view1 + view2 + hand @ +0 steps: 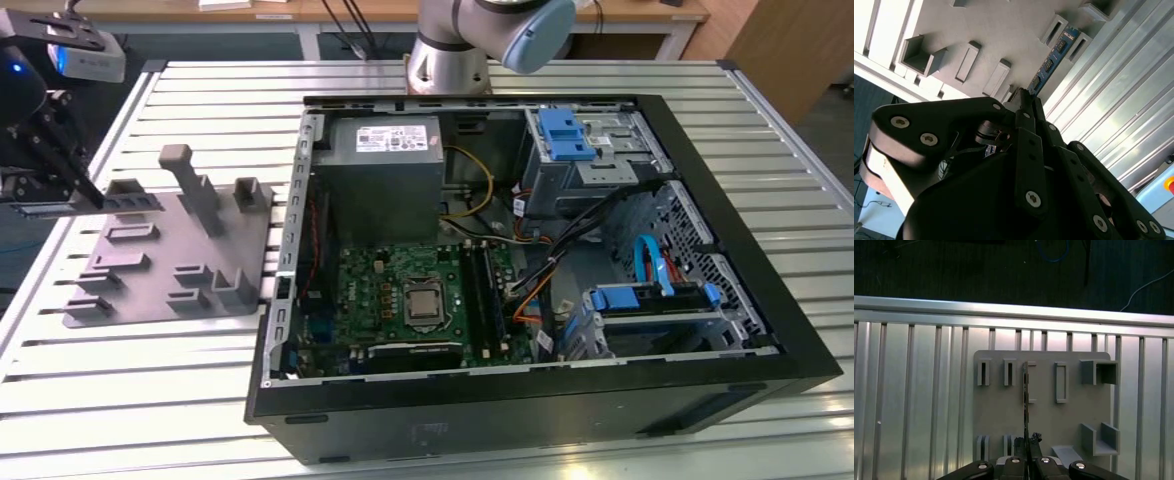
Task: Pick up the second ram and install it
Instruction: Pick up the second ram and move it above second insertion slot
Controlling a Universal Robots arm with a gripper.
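1. Pincer: we record black fingers closed near the middle of the ram. In the first wrist view the pincer grips the stick from both sides. In the exterior view the pincer hangs at the far left, over the tray's outer edge.

2. Ram: we see a long, thin, blue-green stick with a row of dark chips. It reaches from the fingertips toward a pair of upright slots on the tray. In the first wrist view the ram shows edge-on as a thin dark line over the tray, in line with a slot. We cannot tell whether its far end touches the tray or hangs just above it.

3. Tray: we note a grey plastic plate with several rectangular slots and open boxes. In the exterior view the tray lies flat on the desk, just beside the case on the exterior view's left.

4. Desk: we list a slatted metal top carrying the tray and the case.

5. Case: we log a black computer body lying open. The green motherboard sits inside, with the square silver socket near its middle.

6. Arm: its grey base stands beyond the case.
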